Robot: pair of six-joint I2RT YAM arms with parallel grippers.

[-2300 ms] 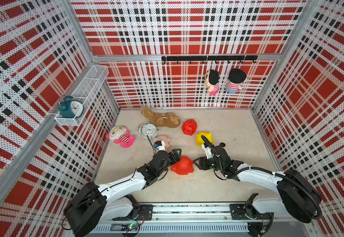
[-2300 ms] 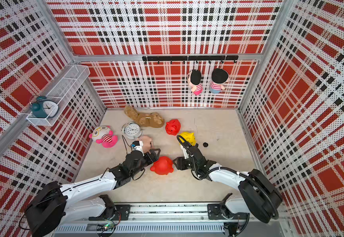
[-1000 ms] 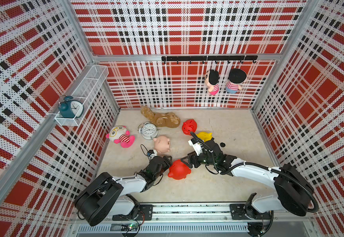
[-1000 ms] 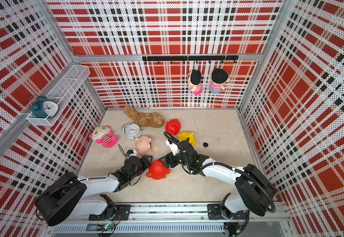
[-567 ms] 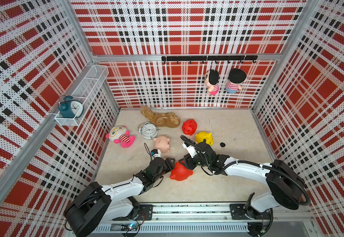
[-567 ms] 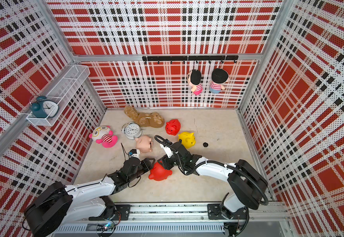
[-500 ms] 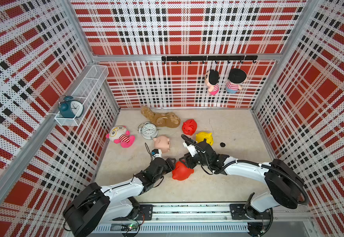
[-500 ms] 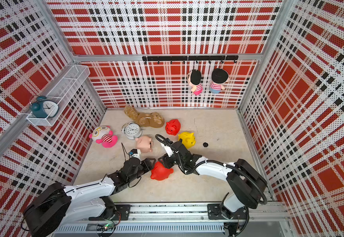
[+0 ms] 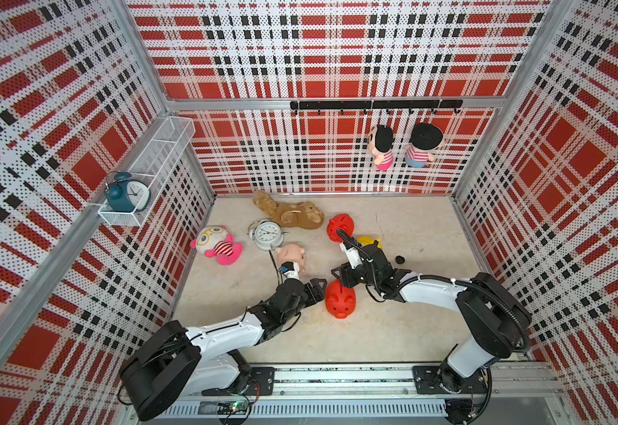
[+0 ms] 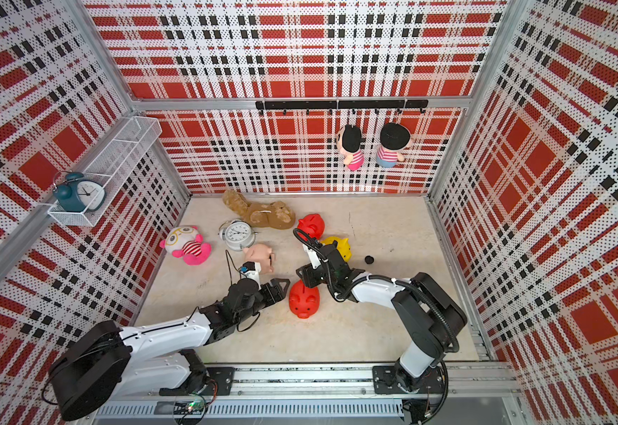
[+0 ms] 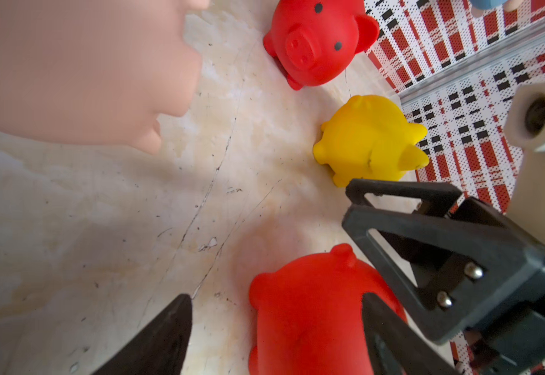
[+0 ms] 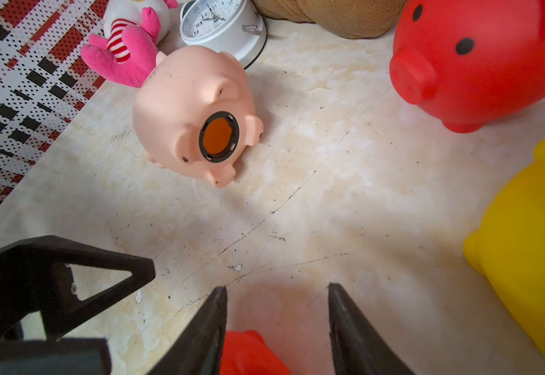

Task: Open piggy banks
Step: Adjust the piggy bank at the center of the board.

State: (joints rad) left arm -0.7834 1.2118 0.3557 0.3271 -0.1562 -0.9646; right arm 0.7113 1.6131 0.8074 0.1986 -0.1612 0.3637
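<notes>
The near red piggy bank (image 9: 340, 303) stands upright on the floor between both grippers. My left gripper (image 11: 276, 296) is open around its flank. One finger (image 11: 388, 341) is against the pig, and bare floor shows beside the other. My right gripper (image 12: 277, 287) reaches over the pig's rear with jaws apart. A red bump rests against one finger (image 12: 206, 331), with a gap to the other. The pale pink piggy bank (image 12: 196, 113) lies on its side, its belly hole uncovered. A second red one (image 9: 340, 227) and the yellow one (image 10: 339, 247) stand behind. A black plug (image 9: 399, 259) lies loose.
A white alarm clock (image 9: 267, 235), a brown plush (image 9: 289, 215) and a pink plush doll (image 9: 217, 246) lie at the back left of the floor. Two dolls (image 9: 381, 147) hang on the rear wall. A wire shelf (image 9: 142, 176) holds a teal clock. Plaid walls close three sides.
My left gripper has opened and let go of the near red pig, which has shifted slightly right and now stands with its snout toward the front. The right gripper's jaws have narrowed over its rear.
</notes>
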